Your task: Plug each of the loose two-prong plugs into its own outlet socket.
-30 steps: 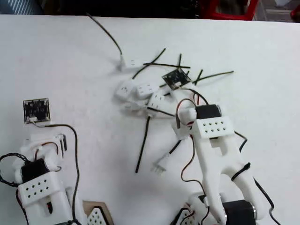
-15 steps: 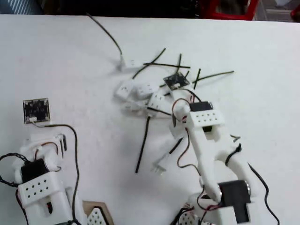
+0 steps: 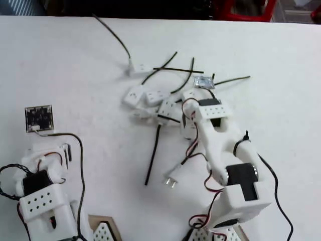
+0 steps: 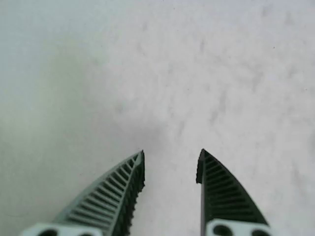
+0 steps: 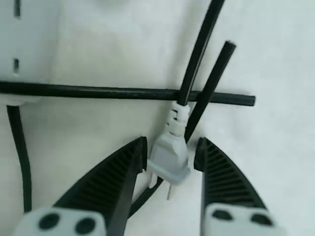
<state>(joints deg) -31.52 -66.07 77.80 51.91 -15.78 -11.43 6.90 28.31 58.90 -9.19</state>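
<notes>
Hiding plug from above: right gripper

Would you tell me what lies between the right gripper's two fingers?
A grey plug on a black cord lies inside the open right gripper, shown in the right wrist view.

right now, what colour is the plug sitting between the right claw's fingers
The plug is pale grey-white with a black cord; clearest in the right wrist view.
</notes>
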